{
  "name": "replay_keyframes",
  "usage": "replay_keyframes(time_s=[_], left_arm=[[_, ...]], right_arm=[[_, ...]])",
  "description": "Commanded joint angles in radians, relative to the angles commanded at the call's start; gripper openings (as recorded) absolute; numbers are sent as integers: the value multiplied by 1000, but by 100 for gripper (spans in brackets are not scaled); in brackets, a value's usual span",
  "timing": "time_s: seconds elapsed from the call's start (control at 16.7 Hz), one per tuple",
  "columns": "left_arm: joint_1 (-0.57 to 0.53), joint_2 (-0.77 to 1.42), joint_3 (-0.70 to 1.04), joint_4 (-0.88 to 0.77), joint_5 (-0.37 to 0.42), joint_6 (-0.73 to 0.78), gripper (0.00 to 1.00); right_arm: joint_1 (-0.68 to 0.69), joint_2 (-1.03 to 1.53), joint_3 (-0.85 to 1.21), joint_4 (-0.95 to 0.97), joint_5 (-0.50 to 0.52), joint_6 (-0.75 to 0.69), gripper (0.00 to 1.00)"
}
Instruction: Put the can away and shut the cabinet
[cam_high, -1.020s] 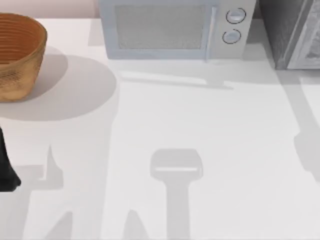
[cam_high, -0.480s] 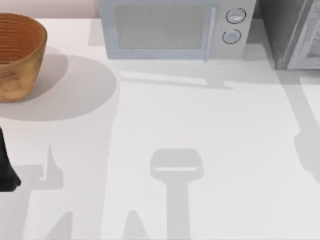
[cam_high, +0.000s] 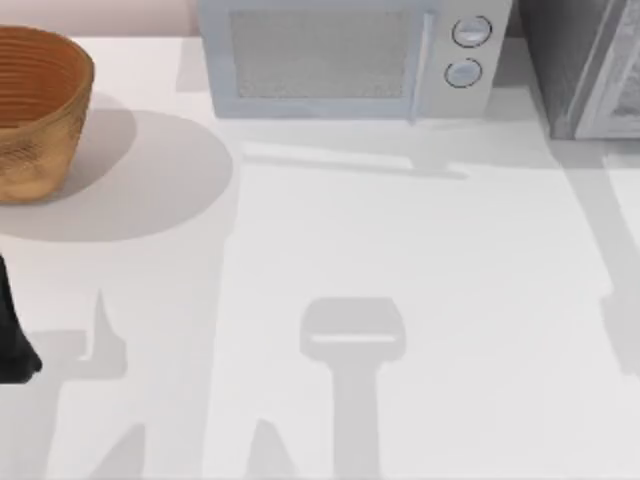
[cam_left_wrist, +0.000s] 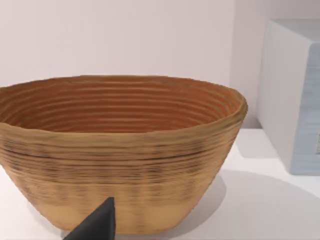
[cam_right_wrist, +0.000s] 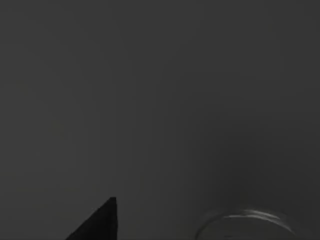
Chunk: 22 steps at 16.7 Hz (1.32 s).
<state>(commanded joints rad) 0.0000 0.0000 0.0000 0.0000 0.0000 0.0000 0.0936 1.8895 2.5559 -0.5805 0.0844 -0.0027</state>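
Table: white top, crossed by grey shadows of the arms
Cabinet: dark grey speckled box at the far right corner in the top view, cut by the frame edge; its light grey framed door panel stands angled out from the body
Microwave: pale, along the far edge at the middle, just left of the cabinet, with 2 round dials one above the other on its right side; its side also appears in the left wrist view
Basket: woven, brown, at the far left of the table; in the left wrist view its ribbed wall stands close in front of the camera
Left arm: a dark part at the left edge of the top view, nearer than the basket; one dark fingertip points toward the basket; whether the fingers are wide or narrow, I cannot tell
Right wrist view: dark; a black fingertip and a curved silver rim, seemingly the can top; how wide the right gripper stands, I cannot tell
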Motion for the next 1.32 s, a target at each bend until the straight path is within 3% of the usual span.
replay_keyframes(time_s=[0.36,0.96,1.32], left_arm=[[0,0,0,0,0,0,100],[0,0,0,0,0,0,100],[0,0,0,0,0,0,100]], right_arm=[[-24,-502,-585,190,-56,-36,100],[-71,-1445,-1969,483,-102,-38,100],[-89,-1807,-2445,566,-92,-9,100]])
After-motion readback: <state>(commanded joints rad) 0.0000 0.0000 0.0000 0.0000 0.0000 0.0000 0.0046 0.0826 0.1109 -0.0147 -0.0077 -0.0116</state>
